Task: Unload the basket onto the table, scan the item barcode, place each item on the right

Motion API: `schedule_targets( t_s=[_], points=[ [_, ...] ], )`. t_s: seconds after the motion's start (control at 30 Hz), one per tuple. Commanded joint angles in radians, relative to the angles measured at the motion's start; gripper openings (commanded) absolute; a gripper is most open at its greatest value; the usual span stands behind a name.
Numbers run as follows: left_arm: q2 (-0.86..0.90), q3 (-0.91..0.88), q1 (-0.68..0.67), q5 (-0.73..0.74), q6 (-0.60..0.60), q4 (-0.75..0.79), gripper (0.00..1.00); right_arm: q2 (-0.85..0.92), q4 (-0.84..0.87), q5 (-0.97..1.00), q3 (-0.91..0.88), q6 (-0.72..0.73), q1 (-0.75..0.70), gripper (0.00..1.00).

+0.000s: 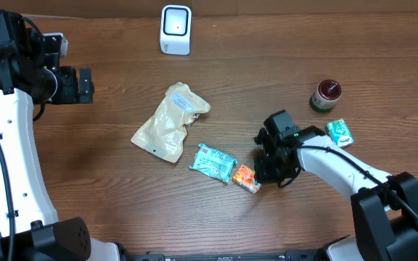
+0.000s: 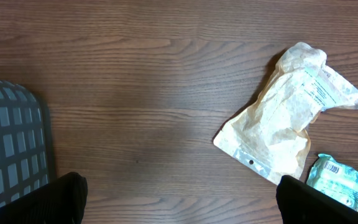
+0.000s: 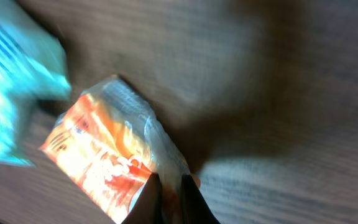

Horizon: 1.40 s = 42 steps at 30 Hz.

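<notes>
right fingers (image 3: 146, 200) closed, pinching orange packet (image 3: 104, 155) edge

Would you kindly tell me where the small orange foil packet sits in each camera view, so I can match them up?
Overhead: small orange foil packet, lower centre-right.
Left wrist: not in it.
Right wrist: centre-left, its corner pinched by the right tool at the bottom edge.
Shared landmark: teal plastic packet, seen in all three views.

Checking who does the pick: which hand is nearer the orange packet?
Right. The right hand grips the orange packet; the left hand is far off, beyond the beige pouch.
</notes>
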Motion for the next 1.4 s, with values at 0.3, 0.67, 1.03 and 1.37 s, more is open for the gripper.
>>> schedule_targets(
  t_s=[0.3, 0.67, 1.03, 1.37],
  points=[
    [0.005, -0.001, -0.013, -0.001, 0.021, 0.000, 1.00, 0.013, 0.216, 0.244, 0.240, 0.561, -0.028, 0.04],
    [0.005, -0.001, -0.013, -0.001, 0.021, 0.000, 1.00, 0.177, 0.251, 0.273, 0.229, 0.834, 0.011, 0.04],
    [0.005, -0.001, -0.013, 0.000, 0.021, 0.000, 1.00, 0.175, 0.109, 0.107, 0.390, 0.320, -0.069, 1.00],
    [0.005, -0.001, -0.013, 0.000, 0.021, 0.000, 1.00, 0.183, 0.129, 0.070, 0.355, 0.266, -0.098, 0.59]
  ],
)
